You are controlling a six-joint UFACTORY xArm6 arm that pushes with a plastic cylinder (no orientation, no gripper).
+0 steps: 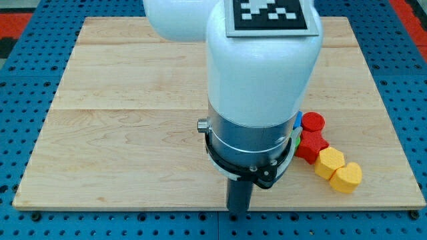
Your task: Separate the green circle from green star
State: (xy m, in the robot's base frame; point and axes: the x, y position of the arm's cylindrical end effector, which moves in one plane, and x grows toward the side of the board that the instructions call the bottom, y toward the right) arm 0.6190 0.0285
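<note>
Currently: arm body blocks the green blocks from view.
Red circle [313,122], red block [311,146], yellow blocks [330,162], [347,177] cluster near the surface's [120,127] right edge; green sliver [294,141] only, shapes untellable. My tip [238,211] sits at the bottom edge; no jaws. Judgement: wedge between greens, push slowly. Blue pegboard [27,80] surrounds.

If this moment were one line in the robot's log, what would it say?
my tip: near board's bottom edge | red blocks, yellow blocks: clustered at view's right | blue block: sliver | green circle, green star: hidden behind arm | separation: unverifiable
</note>
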